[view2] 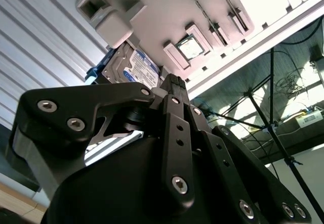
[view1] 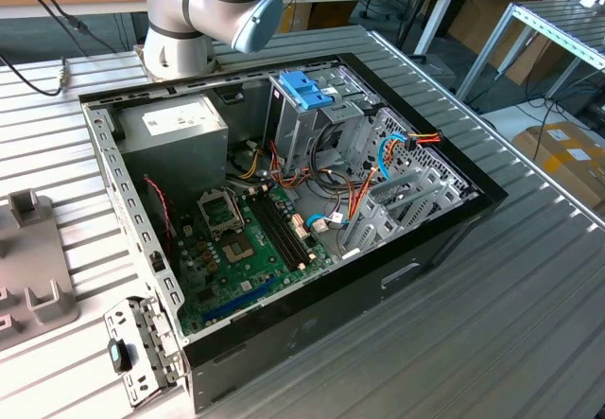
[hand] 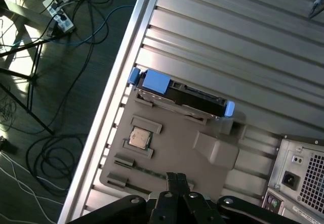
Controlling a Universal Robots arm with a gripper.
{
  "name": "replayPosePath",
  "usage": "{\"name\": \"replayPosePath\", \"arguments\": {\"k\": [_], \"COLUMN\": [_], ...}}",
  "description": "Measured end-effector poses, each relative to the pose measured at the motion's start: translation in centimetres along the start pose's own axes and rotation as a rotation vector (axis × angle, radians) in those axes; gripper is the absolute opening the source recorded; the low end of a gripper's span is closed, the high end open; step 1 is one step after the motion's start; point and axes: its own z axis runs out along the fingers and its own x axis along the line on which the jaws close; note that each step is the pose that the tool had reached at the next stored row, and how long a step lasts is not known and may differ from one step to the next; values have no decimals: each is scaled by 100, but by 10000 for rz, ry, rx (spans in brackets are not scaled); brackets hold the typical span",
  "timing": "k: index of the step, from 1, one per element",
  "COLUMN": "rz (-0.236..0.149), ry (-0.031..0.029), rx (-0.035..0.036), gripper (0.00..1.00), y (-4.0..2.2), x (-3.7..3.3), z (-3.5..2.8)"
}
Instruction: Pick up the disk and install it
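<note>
Poised above a grey fixture tray [hand: 172, 150] in the first wrist view: the gripper [hand: 176, 177], its dark fingers pressed together and pinching nothing. Same closed pose in the second wrist view, fingertips meeting in a narrow point.

Standing at one end of that tray, well apart from the gripper: the disk [hand: 179, 95], dark body framed by its black carrier, blue tabs at both ends. Propped up rather than lying flat (silver face and blue-and-white label turned toward the camera in the second wrist view). Not yet picked up.

Seated in a square pocket of the same tray: a small processor chip [hand: 139, 138]. Just beside the tray, the edge of the ribbed metal bench [hand: 228, 42], and past it a floor [hand: 45, 97] strewn with cables.

In the exterior view, on the bench: an open computer case [view1: 444, 239], motherboard exposed, a tall drive cage [view1: 293, 130] topped by a blue clip [view1: 307, 88]. Behind the case, the base of the arm [view1: 217, 3].
</note>
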Motion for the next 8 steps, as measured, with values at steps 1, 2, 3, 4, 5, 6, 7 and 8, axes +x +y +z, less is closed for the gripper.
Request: {"name": "replayPosePath", "arguments": {"k": [1, 2, 3, 4, 5, 6, 7, 8], "rz": [-31, -55, -107, -150, -175, -198, -223, -262], "ry": [2, 2, 5, 7, 7, 9, 10, 11], "rx": [-1, -2, -3, -4, -4, -5, -5, -6], "gripper": [11, 11, 11, 11, 11, 11, 11, 11], "y": [0, 0, 0, 0, 0, 0, 0, 0], "x": [0, 0, 0, 0, 0, 0, 0, 0], "z": [0, 0, 0, 0, 0, 0, 0, 0]}}
